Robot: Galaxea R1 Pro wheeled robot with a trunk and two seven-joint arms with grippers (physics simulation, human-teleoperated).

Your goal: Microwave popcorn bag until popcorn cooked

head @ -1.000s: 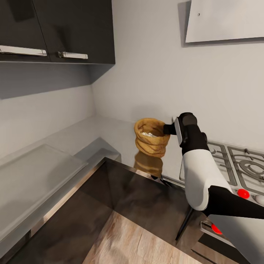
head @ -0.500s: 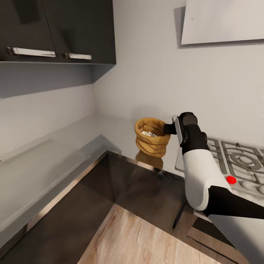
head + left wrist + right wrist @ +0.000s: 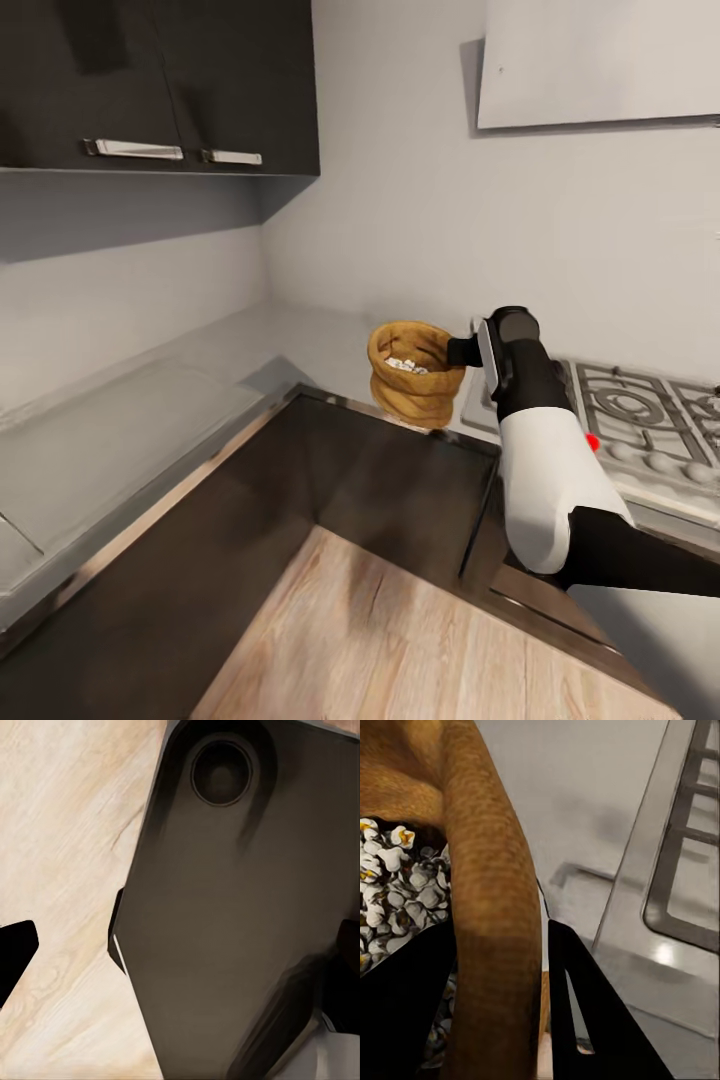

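Note:
The tan-brown popcorn bag [image 3: 412, 385] hangs in the air by the countertop's [image 3: 130, 430] inner corner, with white popped kernels [image 3: 394, 881] showing inside. My right gripper [image 3: 460, 352] is shut on the bag's rolled rim [image 3: 491, 907], one black finger [image 3: 405, 1012] inside the bag and the other finger [image 3: 589, 1020] outside. In the left wrist view my left gripper [image 3: 180, 960] stands open over the wooden floor and a dark part of the robot, holding nothing. The microwave is out of view.
A steel gas hob [image 3: 630, 410] with a red knob [image 3: 592, 441] lies right of the bag. Dark upper cabinets [image 3: 150, 80] hang at the left and a pale hood [image 3: 600, 60] above the hob. Dark base cabinets [image 3: 400, 500] border the wooden floor [image 3: 380, 640].
The whole picture has shifted: counter and hob have drawn away and more floor shows, so the camera moved. The bag and right arm keep their place in the picture, grip unchanged.

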